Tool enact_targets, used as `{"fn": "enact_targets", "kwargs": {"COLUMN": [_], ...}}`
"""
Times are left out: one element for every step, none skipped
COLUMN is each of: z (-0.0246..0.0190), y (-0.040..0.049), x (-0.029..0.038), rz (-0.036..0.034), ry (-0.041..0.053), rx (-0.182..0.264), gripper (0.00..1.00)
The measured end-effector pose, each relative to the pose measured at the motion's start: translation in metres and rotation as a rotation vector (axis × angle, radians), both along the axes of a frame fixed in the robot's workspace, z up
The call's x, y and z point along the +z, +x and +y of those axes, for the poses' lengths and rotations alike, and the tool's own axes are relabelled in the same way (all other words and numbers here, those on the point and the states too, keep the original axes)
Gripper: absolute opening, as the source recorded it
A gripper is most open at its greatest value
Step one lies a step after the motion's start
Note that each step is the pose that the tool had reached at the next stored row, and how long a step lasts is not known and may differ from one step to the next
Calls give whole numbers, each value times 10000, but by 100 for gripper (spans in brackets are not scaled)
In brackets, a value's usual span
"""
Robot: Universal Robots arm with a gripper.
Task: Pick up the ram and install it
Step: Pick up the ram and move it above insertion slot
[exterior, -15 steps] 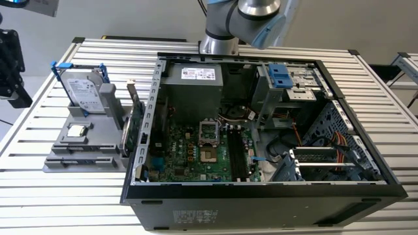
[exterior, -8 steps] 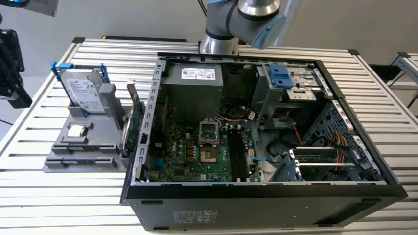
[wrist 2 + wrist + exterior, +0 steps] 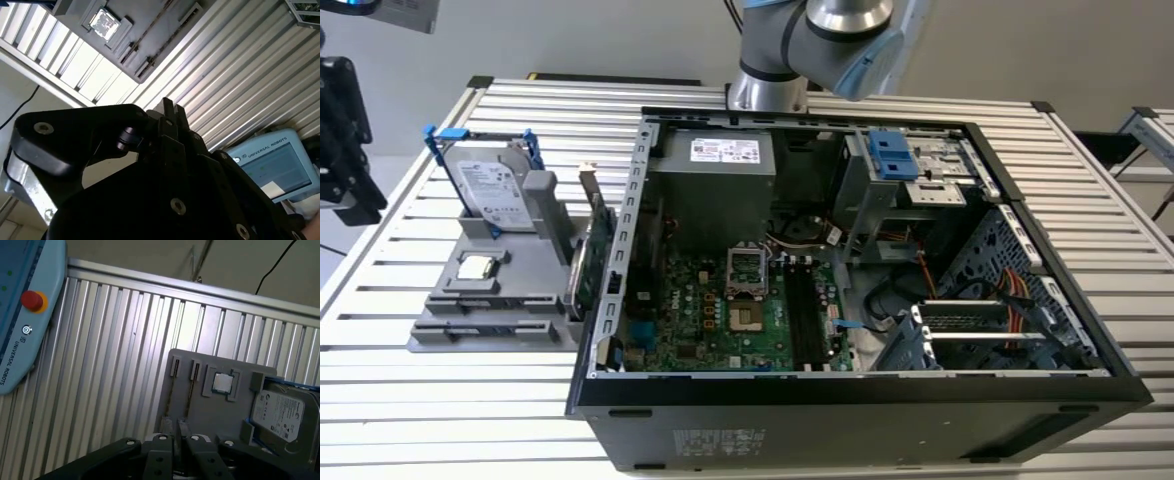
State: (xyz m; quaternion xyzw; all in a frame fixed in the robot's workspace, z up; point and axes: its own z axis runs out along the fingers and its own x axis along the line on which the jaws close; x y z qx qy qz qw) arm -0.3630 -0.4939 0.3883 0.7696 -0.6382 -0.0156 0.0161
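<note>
The arm (image 3: 843, 35) rises from its base behind the case (image 3: 827, 430) and leaves the exterior view at the top, its rounded silver-and-blue joint smooth and glossy. The gripper (image 3: 177, 437), matt black with bolted links, hangs above the ribbed aluminium table (image 3: 110, 365). Its fingers look drawn together, with nothing visible between them.

The case is a black sheet-metal box, open on top. Off to one side of the gripper lies a pale blue plastic pendant (image 3: 20, 340) with a red button. Below and just beyond the gripper's tips sits a flat grey moulded tray (image 3: 200, 410). A silver hard drive (image 3: 282, 412) stands at the tray's end, farther from the tips. The ram (image 3: 170, 396) seems to be the thin dark strip seated on edge in a narrow tray slot nearest the tips. A small square metal processor chip (image 3: 222, 383) sits between the slots and the drive.
</note>
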Motion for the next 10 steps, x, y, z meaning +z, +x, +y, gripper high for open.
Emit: {"fn": "enact_targets", "kwargs": {"z": [0, 0, 0, 0, 1, 1, 1, 1, 1, 1], "y": [0, 0, 0, 0, 0, 0, -1, -1, -1, -1], "x": [0, 0, 0, 0, 0, 0, 0, 0, 0, 0], "rz": [1, 3, 5, 6, 8, 9, 11, 12, 14, 15], "ry": [0, 0, 0, 0, 0, 0, 0, 0, 0, 0], "rx": [0, 0, 0, -1, -1, -1, -1, -1, -1, -1], "gripper": [100, 100, 100, 100, 100, 100, 100, 100, 100, 100]}}
